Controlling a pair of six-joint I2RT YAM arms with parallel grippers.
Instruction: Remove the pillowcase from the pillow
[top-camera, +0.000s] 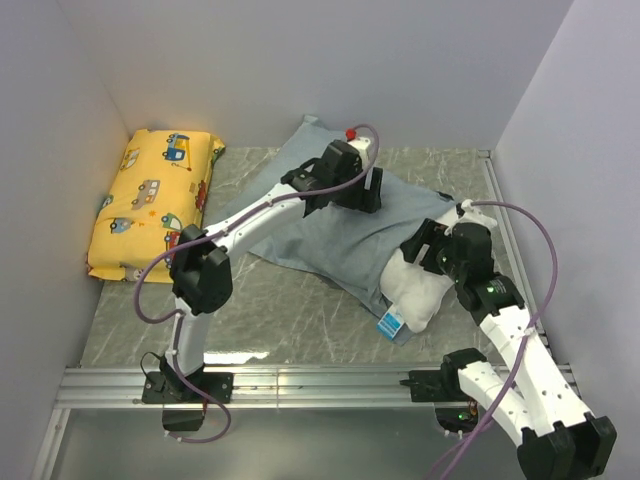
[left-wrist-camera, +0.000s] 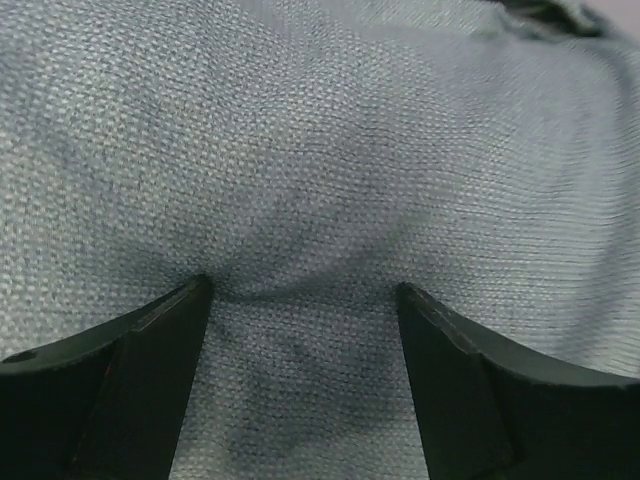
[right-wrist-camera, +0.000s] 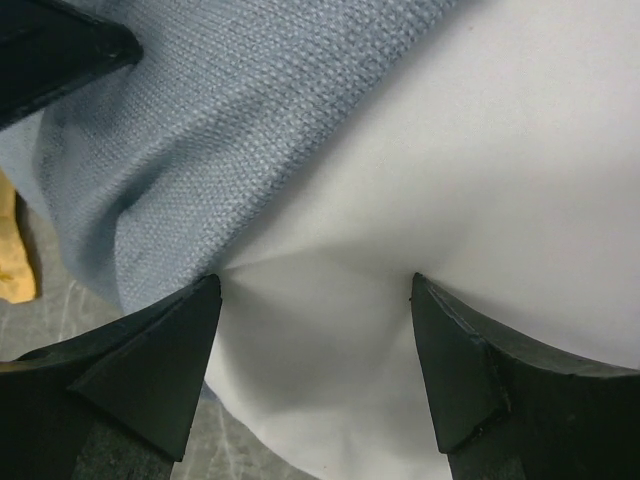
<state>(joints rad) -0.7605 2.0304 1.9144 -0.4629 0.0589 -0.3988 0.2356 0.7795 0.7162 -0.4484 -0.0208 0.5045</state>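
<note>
The pillowcase (top-camera: 330, 235) lies mid-table, showing its blue-grey fabric. The white pillow (top-camera: 418, 290) sticks out of its near right end, with a small blue-white tag (top-camera: 392, 323) at the edge. My left gripper (top-camera: 366, 196) is open and pressed down on the pillowcase's far part. In the left wrist view the fabric (left-wrist-camera: 320, 150) dents between the spread fingers of that gripper (left-wrist-camera: 302, 287). My right gripper (top-camera: 426, 250) is open and pressed on the pillow (right-wrist-camera: 500, 150) just beside the pillowcase's edge (right-wrist-camera: 250, 120). In the right wrist view the white cloth bulges between this gripper's spread tips (right-wrist-camera: 315, 280).
A yellow vehicle-print cushion (top-camera: 155, 200) lies at the back left against the wall. Pale walls close in the left, back and right. An aluminium rail (top-camera: 300, 385) runs along the near edge. The table top (top-camera: 290, 310) is grey marble-patterned.
</note>
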